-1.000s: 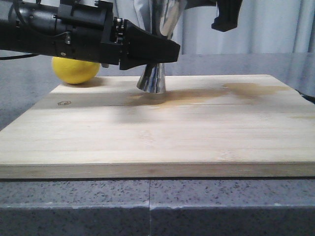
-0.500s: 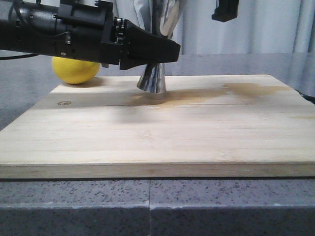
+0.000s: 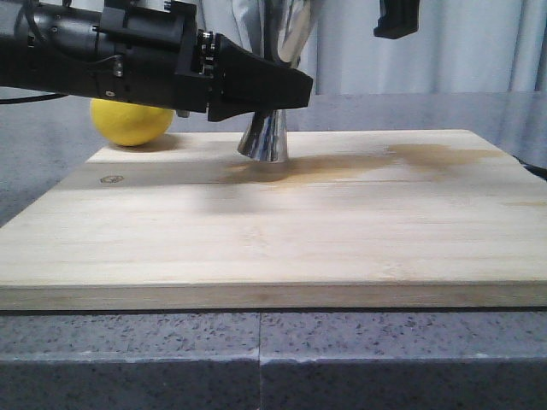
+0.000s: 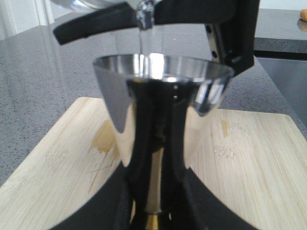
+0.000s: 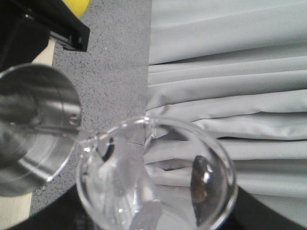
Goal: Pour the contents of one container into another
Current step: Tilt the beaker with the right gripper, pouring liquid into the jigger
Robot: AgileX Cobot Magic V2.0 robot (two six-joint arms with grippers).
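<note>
The steel jigger stands on the wooden board at its far side, with my left gripper shut on its gold-banded waist. In the left wrist view the jigger's upper cup fills the middle, the left gripper clamped around the waist below it. A thin clear stream falls into the cup from the tilted glass beaker above. My right gripper is shut on the beaker, whose lip hangs over the jigger's rim. Only part of the right gripper shows in the front view.
A yellow lemon lies on the grey counter behind the board's far left corner. Brownish wet stains run across the board's far side. Grey curtains hang behind the counter.
The visible part of the right gripper has risen and edged right at the top of the front view. The left arm and the jigger have stayed put.
</note>
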